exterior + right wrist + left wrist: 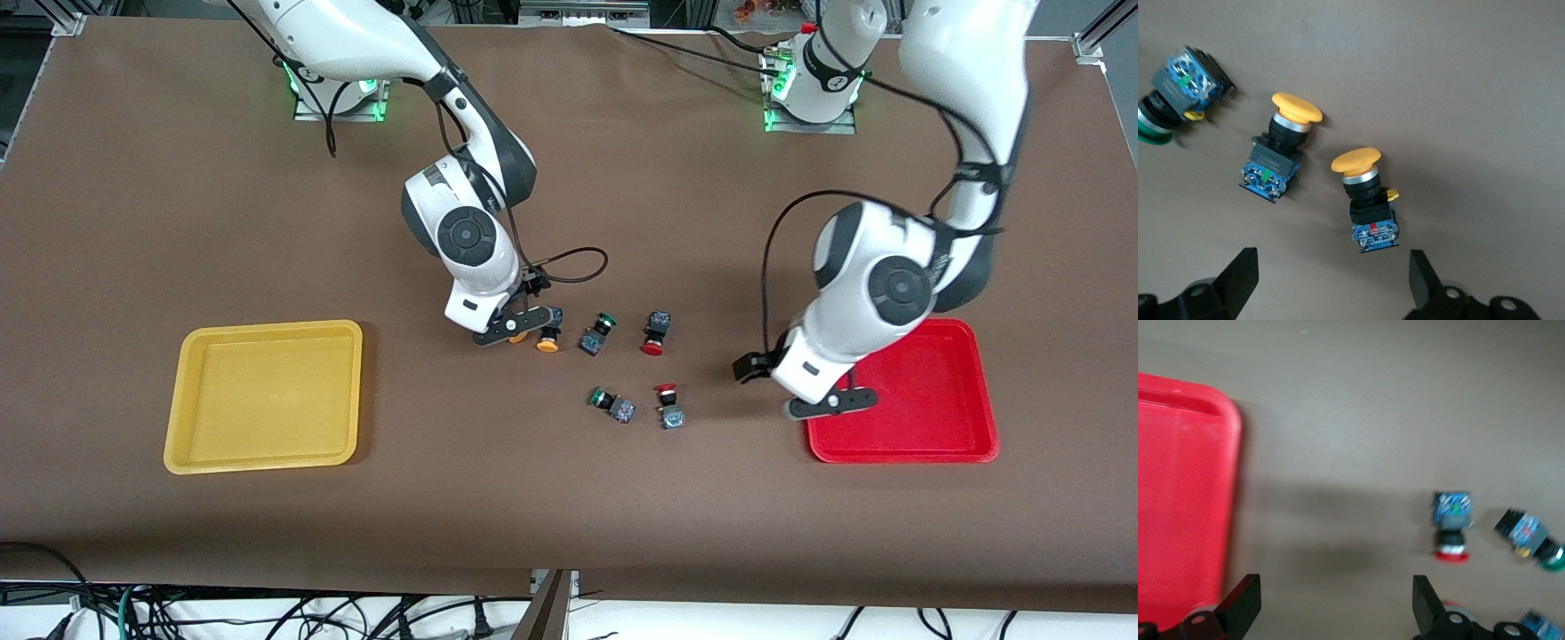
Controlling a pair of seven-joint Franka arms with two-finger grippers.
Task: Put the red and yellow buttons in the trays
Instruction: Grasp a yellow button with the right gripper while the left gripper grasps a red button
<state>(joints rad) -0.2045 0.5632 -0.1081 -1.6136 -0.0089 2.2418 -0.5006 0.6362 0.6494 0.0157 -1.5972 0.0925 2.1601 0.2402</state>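
Right arm lining up on a yellow button; both trays empty.

The yellow tray (pixel 267 396) lies toward the right arm's end, bare. The right gripper (pixel 514 327) hovers with fingers (pixel 1238 277) spread over two yellow buttons (pixel 1368 193); one sits between the tips, so descending and closing comes next. Two red buttons (pixel 655 333) lie among green ones (pixel 597 333). The left gripper (pixel 831 403), fingers (pixel 1241 605) apart, moves over the red tray (pixel 933 444) rim.

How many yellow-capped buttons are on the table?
2: both lie on the table under the right gripper, one yellow button beside the other yellow button, near a green button; neither is in a tray.
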